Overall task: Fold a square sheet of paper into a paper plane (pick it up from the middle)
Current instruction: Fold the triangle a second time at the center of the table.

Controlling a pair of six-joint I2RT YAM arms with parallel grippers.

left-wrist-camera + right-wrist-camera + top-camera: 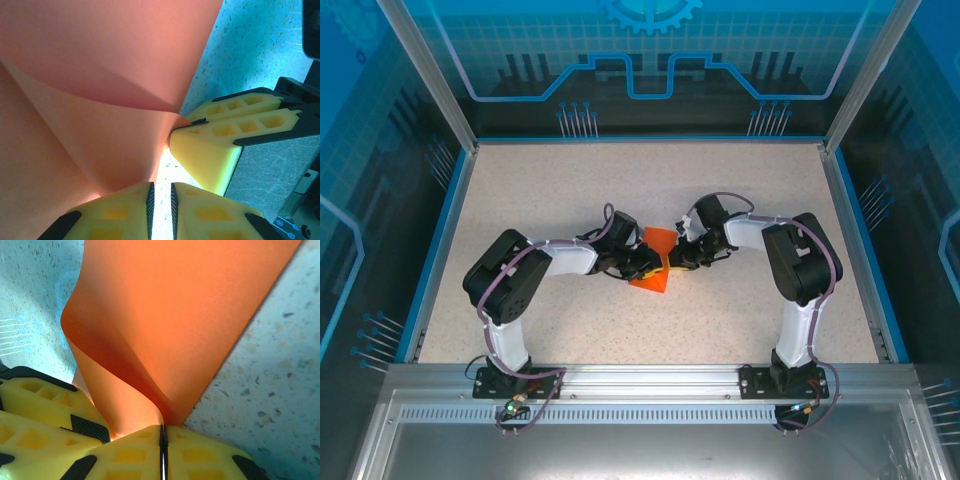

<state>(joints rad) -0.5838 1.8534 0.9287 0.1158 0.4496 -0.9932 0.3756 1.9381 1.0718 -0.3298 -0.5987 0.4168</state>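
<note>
— Counting things at the centre of the top view, what do you get?
— One square sheet of paper, two grippers.
— Grips?
— Left gripper pinches its edge; right gripper is clamped tight on a fold.
— Hidden?
— Both grippers cover its middle, so the outline is unclear.

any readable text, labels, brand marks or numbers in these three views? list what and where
None can be read.
Orange sheet of paper: plain, no print.
Yellow fingers: moulded square recesses, no lettering.
Back panel: gear and circuit-line graphics, no words.
Arm bases: any marking is too small to tell.
</note>
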